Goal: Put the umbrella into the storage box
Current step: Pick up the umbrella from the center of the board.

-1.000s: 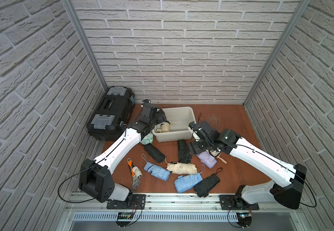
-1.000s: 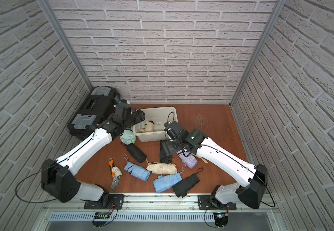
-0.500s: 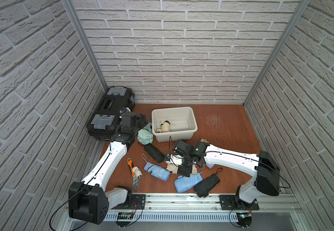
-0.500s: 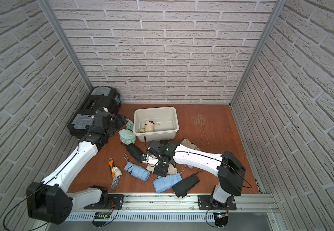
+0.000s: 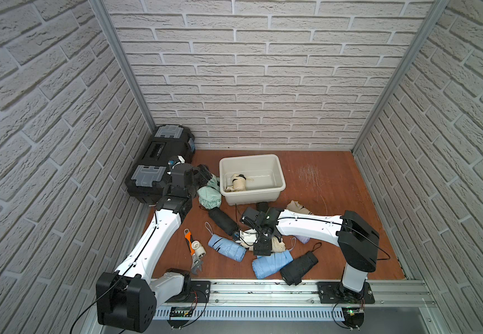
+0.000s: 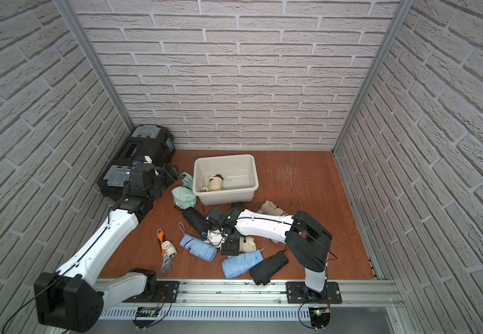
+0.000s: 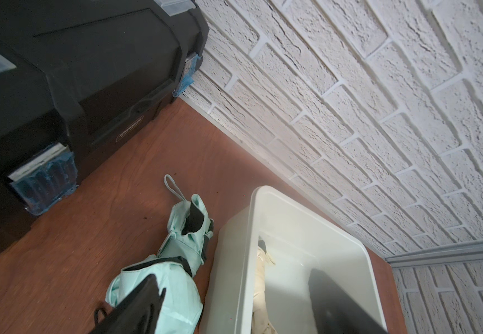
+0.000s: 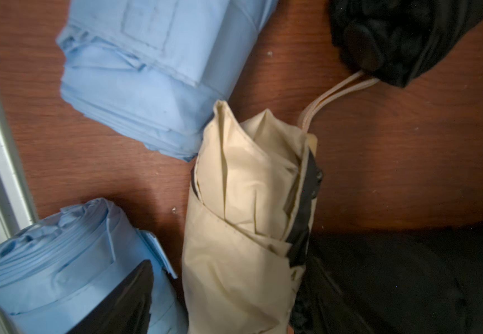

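Wood floor (image 5: 321, 185): L hand (image 5: 206, 175) apart beside storage box (image 5: 251, 157); R hand (image 5: 262, 250) apart, lowered astride cream umbrella (image 8: 249, 202)

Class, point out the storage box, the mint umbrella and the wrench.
storage box (image 5: 252, 197): a top view, front wall.
mint umbrella (image 5: 210, 196): a top view, folded canopy.
wrench (image 5: 188, 237): a top view, orange handle.

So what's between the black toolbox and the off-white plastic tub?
A crumpled mint-green folded umbrella lies there beside the tub, near the left gripper, in both top views.
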Motion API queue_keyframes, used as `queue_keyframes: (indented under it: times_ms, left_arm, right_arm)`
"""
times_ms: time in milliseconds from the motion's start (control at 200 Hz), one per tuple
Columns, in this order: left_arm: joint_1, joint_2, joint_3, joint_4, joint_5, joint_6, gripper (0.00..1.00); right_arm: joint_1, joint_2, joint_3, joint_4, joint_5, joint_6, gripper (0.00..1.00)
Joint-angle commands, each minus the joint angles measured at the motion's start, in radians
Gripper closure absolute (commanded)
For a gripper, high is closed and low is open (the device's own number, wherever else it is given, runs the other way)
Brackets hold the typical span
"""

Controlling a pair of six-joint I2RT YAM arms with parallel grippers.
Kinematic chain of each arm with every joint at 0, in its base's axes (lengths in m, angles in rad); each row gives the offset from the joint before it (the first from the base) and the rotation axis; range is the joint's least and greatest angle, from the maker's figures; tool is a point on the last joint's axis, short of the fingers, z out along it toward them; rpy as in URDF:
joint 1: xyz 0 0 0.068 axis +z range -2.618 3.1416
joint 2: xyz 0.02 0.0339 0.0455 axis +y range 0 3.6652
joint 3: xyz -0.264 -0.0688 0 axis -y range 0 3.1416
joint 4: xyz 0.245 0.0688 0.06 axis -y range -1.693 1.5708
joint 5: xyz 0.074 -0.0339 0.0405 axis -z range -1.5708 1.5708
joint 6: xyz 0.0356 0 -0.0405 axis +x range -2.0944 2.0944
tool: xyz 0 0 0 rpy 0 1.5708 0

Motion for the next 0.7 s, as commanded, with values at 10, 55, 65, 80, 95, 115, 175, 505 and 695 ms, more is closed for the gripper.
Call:
queue_keyframes:
  times_ms: [10,55,65,80,95,115,175,505,695]
  left_arm:
    - [0.008,0.002,-0.001,0.049,0.008,-0.003,0.16]
    - [0.008,0.002,0.001,0.049,0.008,-0.005,0.16]
    - [0.008,0.002,0.001,0.049,0.008,-0.005,0.16]
    - [0.009,0.003,0.001,0.049,0.008,-0.006,0.16]
    - [0.009,0.003,0.001,0.049,0.007,-0.007,0.16]
    - [0.009,0.004,0.002,0.048,0.008,-0.007,0.16]
    - [0.010,0.004,0.002,0.047,0.008,-0.009,0.16]
    - [0.014,0.002,0.007,0.039,0.007,-0.003,0.16]
    - [0.015,0.002,0.020,0.040,0.008,0.016,0.16]
  right_arm:
    - [0.006,0.023,0.028,0.034,0.018,-0.030,0.15]
    - [0.006,0.037,0.031,0.036,0.019,-0.030,0.15]
    - [0.007,0.038,0.031,0.038,0.021,-0.030,0.16]
    - [0.006,0.043,0.031,0.040,0.022,-0.032,0.16]
    - [0.006,0.047,0.031,0.041,0.022,-0.032,0.16]
    - [0.006,0.052,0.031,0.044,0.022,-0.032,0.16]
    - [0.006,0.065,0.031,0.051,0.017,-0.027,0.18]
    - [0.002,0.104,0.007,0.083,-0.006,-0.034,0.32]
    - [-0.006,0.086,-0.003,0.084,-0.033,-0.032,0.59]
